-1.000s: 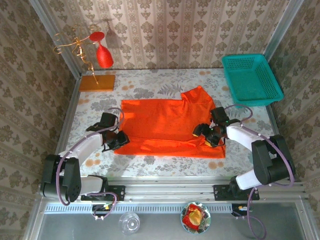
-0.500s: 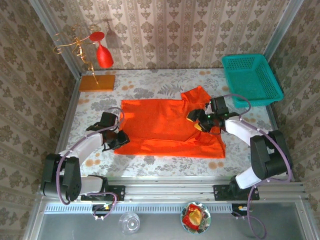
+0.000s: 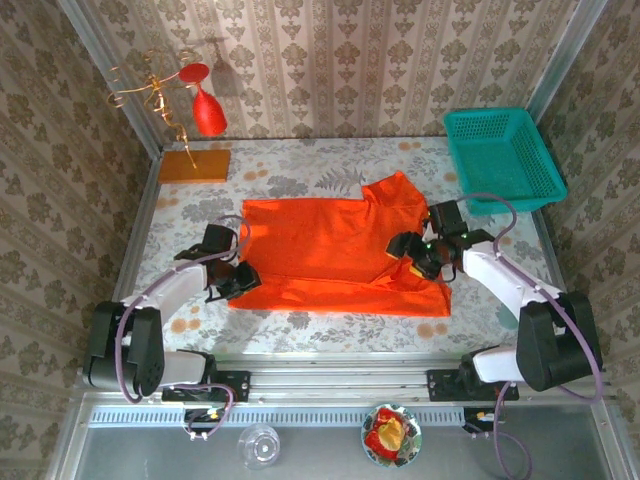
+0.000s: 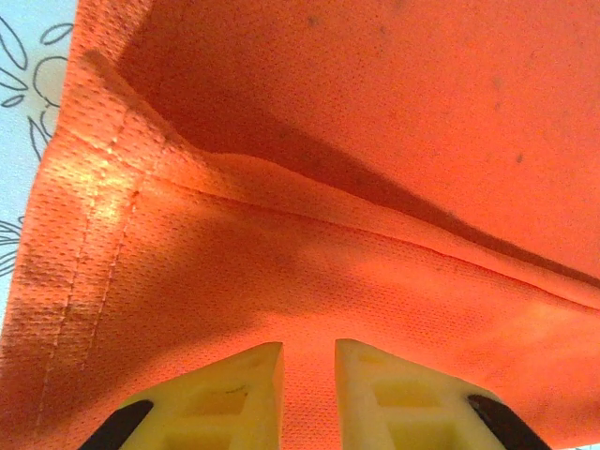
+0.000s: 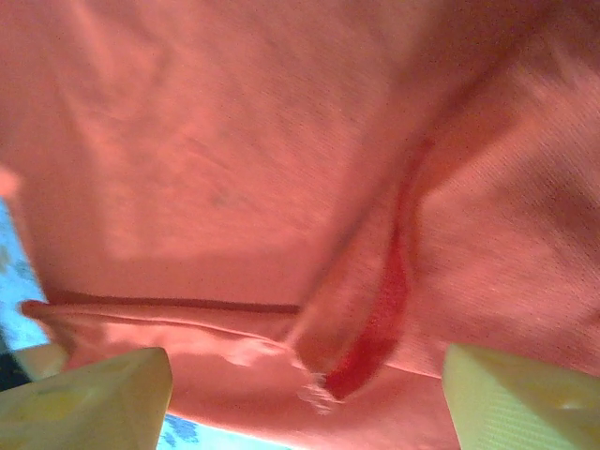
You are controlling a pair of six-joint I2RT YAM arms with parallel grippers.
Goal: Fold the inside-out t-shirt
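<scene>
The inside-out t-shirt (image 3: 320,245) lies with its near side folded over in the middle of the table, bright orange-red, with one sleeve pointing to the back right. My left gripper (image 3: 237,281) sits at the shirt's near left corner. In the left wrist view its yellow fingertips (image 4: 309,361) stand close together with the hemmed mesh cloth (image 4: 328,141) between them. My right gripper (image 3: 408,250) hovers over the shirt's right part. In the right wrist view its fingers (image 5: 305,375) are far apart, and a raised fold of cloth (image 5: 375,309) sits between them, untouched.
A teal mesh basket (image 3: 500,155) stands at the back right. An orange-brown board (image 3: 194,165) lies at the back left beneath a gold wire stand (image 3: 150,90) holding a red wine glass (image 3: 208,110). Floral tabletop (image 3: 300,165) shows around the shirt.
My right gripper moved from the shirt's near right hem away and to the left, then back a little to the right. The left gripper stayed at its corner.
</scene>
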